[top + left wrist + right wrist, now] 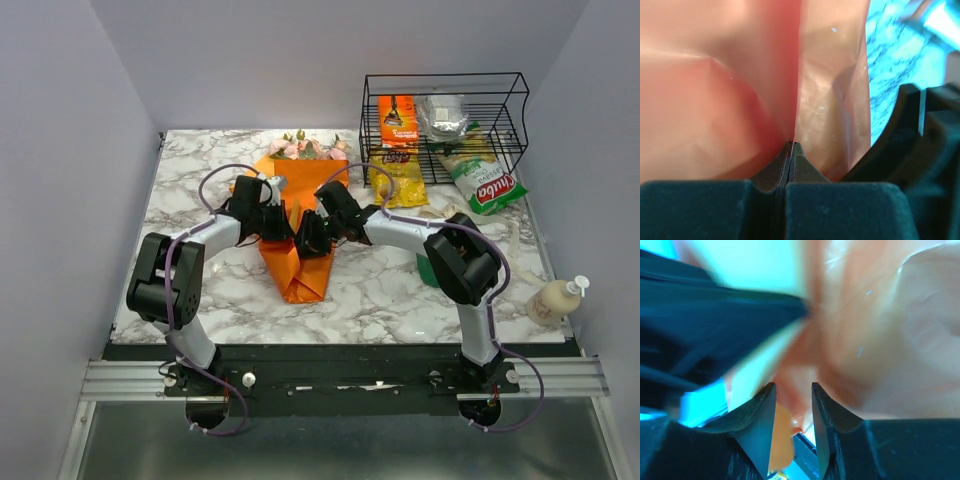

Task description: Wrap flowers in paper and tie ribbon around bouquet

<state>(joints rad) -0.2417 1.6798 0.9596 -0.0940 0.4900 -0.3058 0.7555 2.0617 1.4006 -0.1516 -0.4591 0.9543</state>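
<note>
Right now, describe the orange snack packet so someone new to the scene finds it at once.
Find the black wire basket at the far right of the marble table. The orange snack packet stands inside at its left end. It is small and printed, unlike the silvery bag beside it and the large orange paper mid-table.

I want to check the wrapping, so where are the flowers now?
In the top view, the flowers lie at the far middle of the table, at the far end of the orange paper, just left of the wire basket.
</note>
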